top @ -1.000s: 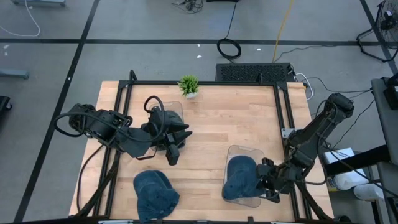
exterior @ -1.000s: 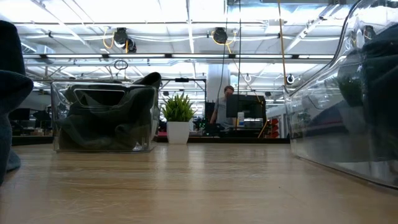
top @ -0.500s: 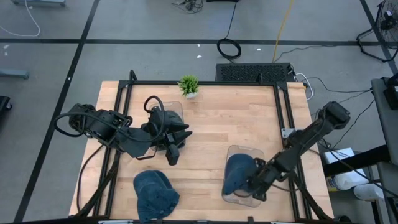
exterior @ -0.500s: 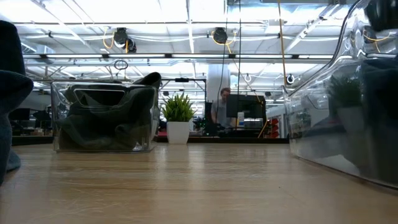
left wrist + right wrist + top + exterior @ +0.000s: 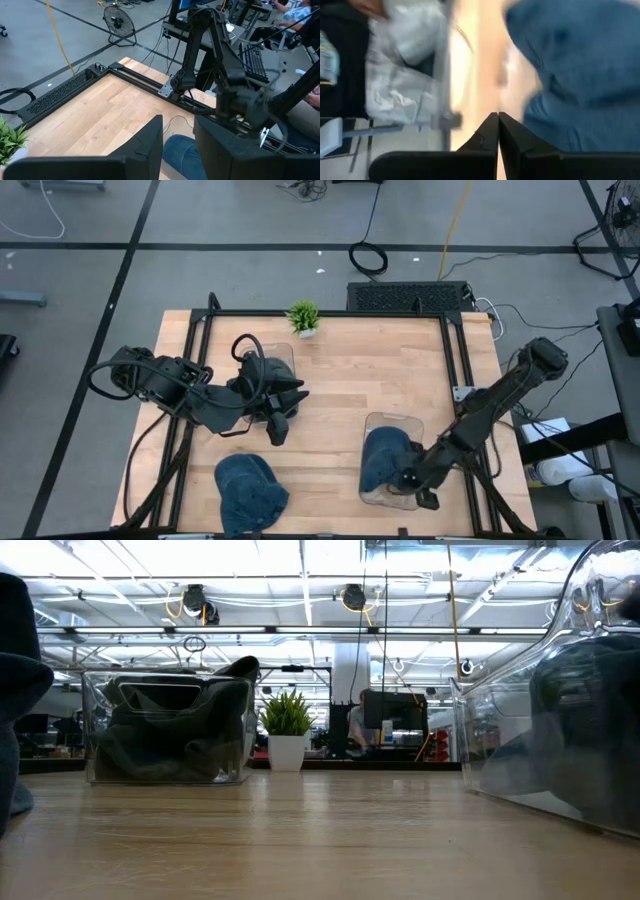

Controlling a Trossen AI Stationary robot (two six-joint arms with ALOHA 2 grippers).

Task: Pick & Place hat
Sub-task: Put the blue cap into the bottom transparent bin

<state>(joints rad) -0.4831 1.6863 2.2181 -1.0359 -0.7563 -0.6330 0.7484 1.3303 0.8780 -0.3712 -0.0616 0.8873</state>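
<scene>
Denim-blue hat [image 5: 382, 460] sits inside clear bin [image 5: 404, 426], partly hidden by right gripper [image 5: 408, 481], clenched empty beside it. Left gripper [image 5: 283, 417] parted, grasp unclear. Wooden table [image 5: 370, 370]; open workshop behind.

We saw a grey floor [image 5: 250, 220] crossed by dark lines, a yellow cable [image 5: 455, 220], a standing fan [image 5: 119, 20], and bright ceiling lights [image 5: 300, 585].

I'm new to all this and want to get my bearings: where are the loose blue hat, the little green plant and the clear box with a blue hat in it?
Loose blue fabric hat [image 5: 250, 492], high view, its crown.
Small green potted plant [image 5: 303, 315], high view, its leaves.
Clear plastic box [image 5: 386, 423], high view, its far rim.
</scene>
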